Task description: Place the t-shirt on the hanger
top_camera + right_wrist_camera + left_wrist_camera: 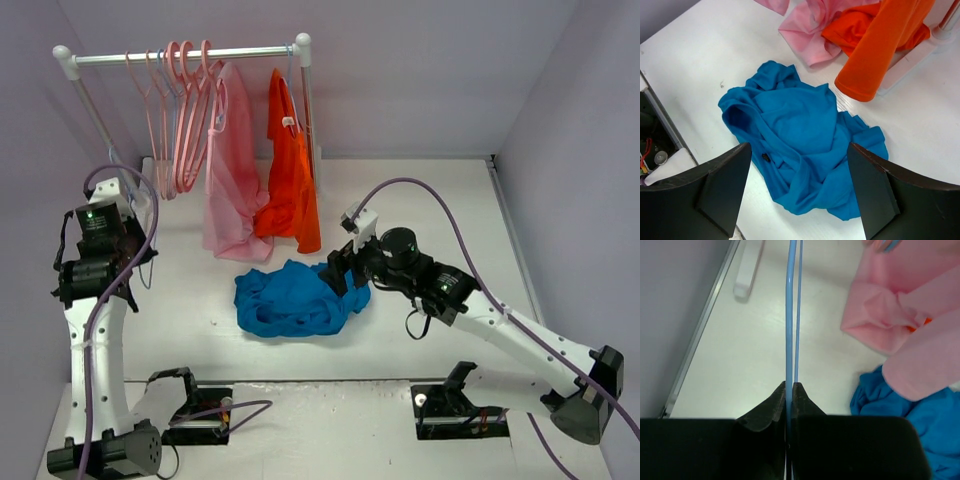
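Firmly, the left gripper [789,389] pinches the thin pale-blue hanger [788,315]. Above the crumpled bright-blue cloth t-shirt [795,115], the right gripper [799,160] gapes empty.

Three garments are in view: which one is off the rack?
The blue t-shirt, lying crumpled on the table. The pink garment and the orange garment both hang from the rail.

Pale lilac walls [420,70] close in on three sides of a white, faintly wood-grained tabletop [430,200] under soft, even light, and toward its back left stands a small clothes rail [100,58] with white posts, rounded white corner knobs and a metal crossbar.
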Tool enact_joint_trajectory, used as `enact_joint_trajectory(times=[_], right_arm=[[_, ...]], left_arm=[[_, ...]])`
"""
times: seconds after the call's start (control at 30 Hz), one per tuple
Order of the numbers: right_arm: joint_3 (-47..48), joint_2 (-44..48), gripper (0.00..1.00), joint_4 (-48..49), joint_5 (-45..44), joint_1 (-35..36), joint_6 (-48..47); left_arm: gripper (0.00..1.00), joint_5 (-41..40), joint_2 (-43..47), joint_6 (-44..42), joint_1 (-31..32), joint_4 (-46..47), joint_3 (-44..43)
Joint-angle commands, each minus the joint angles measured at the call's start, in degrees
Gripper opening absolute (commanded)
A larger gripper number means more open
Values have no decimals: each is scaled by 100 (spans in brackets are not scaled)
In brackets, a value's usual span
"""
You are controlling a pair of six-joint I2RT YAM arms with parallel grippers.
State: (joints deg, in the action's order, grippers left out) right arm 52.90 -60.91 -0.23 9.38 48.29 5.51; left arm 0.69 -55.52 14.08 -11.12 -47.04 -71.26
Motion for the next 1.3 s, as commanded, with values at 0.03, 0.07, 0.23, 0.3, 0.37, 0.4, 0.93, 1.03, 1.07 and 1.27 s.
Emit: enact_joint_trajectory(times=[0.03,0.07,0.23,0.3,0.37,0.4,0.93,1.03,1.07,1.27], right_arm=[[91,-153,73,354,-467,-51,188],[88,-164,73,351,-543,-48,208],[88,-296,73,356,-878,-56,383],[96,-341,73,357,-895,-49,422],[106,-408,73,348,-879,-57,441],[113,-440,73,355,-876,-57,449],[-171,-820,69,331,-1473,-66,781],[-303,-867,68,316,-1438,-94,856],[-355,-876,67,313,-1421,-101,873],[-649,-940,59,287,-1352,-101,970]], left_arm=[[0,-415,499,288,260,-699,39],[0,-397,587,282,359,-848,54],[0,107,854,261,740,-1341,123],[0,306,875,278,833,-1517,72],[0,402,901,343,966,-1684,10],[0,479,923,376,1034,-1863,-27],[0,2622,1088,-466,2100,-2088,-586],[0,3037,1008,-653,2249,-2072,-706],[0,3137,975,-702,2279,-2072,-733],[0,3502,714,-955,2360,-1937,-898]])
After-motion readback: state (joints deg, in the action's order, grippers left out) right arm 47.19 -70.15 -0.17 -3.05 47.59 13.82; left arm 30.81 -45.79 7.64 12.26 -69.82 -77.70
